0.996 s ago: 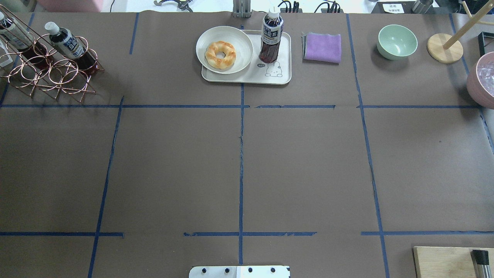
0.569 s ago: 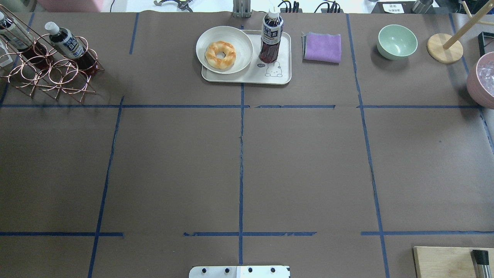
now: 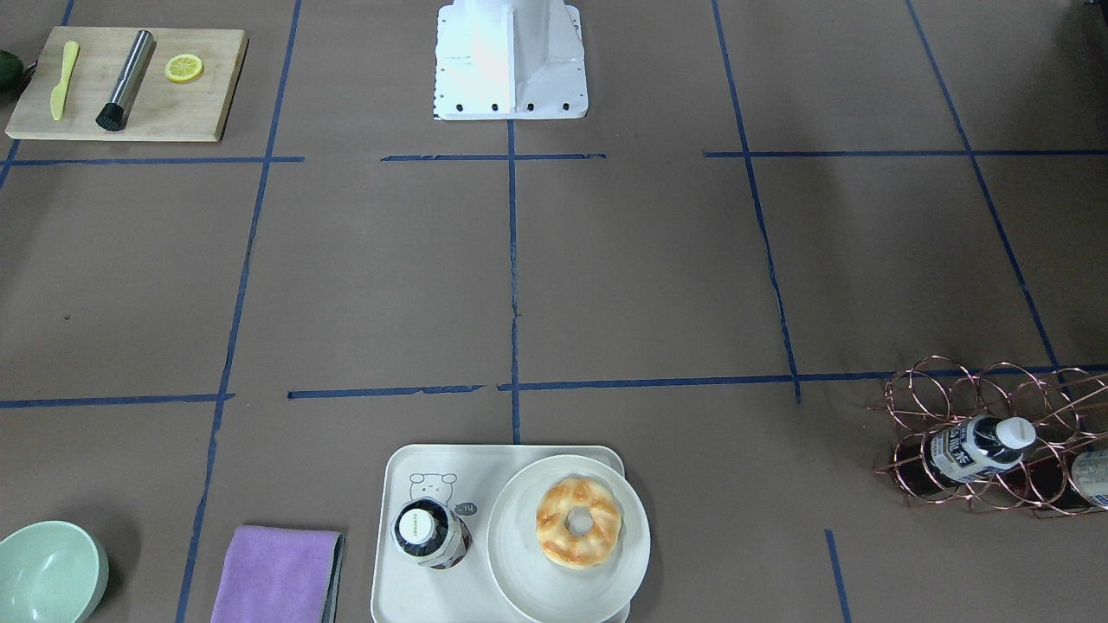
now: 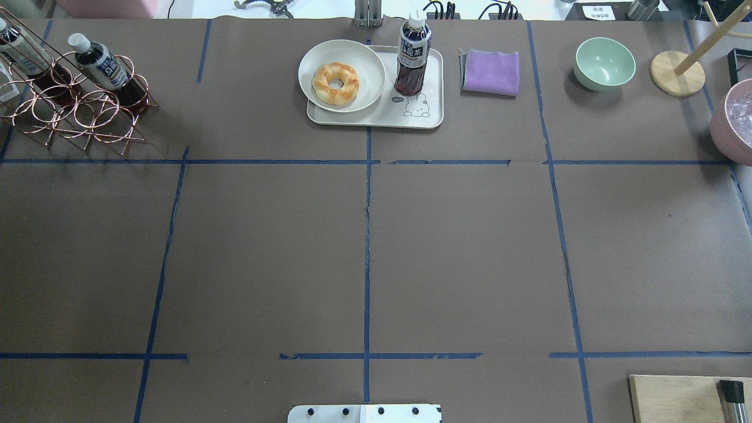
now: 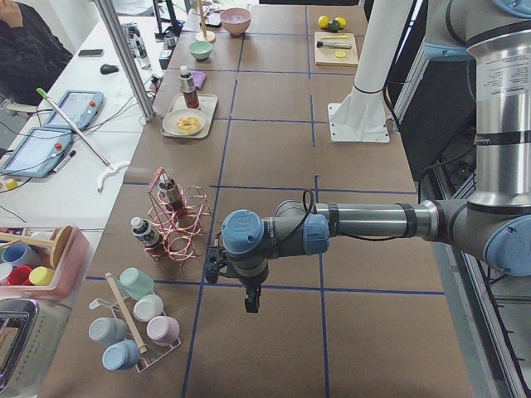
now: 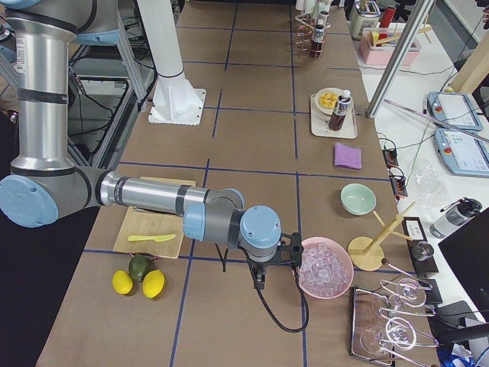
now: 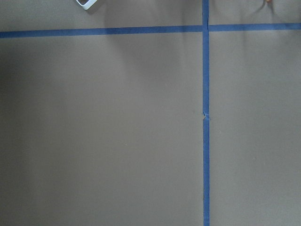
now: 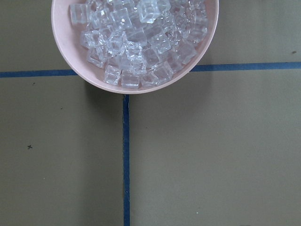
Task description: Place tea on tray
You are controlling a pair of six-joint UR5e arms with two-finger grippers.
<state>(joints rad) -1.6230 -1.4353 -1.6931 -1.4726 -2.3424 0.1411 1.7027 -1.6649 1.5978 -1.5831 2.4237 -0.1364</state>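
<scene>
Nothing moved, clear tea (image 4: pixel 412 59) upright, rimmed cream tray (image 4: pixel 376 116)

Brown surface (image 7: pixel 103 136) fills view. Blue vertical tape strip (image 7: pixel 205 160) right of centre crosses horizontal tape strip (image 7: pixel 94 32) near top. Part of white object (image 7: pixel 87 4) at top edge.

The tea bottle (image 4: pixel 412 61) is clear, glossy plastic on the smooth, matt cream plastic tray (image 4: pixel 382 116), with soft purple cloth (image 4: pixel 491 72) beside the tray and, well apart from it, a shiny copper-coloured wire rack (image 4: pixel 88 120) on matt brown paper (image 4: pixel 470 247).
</scene>
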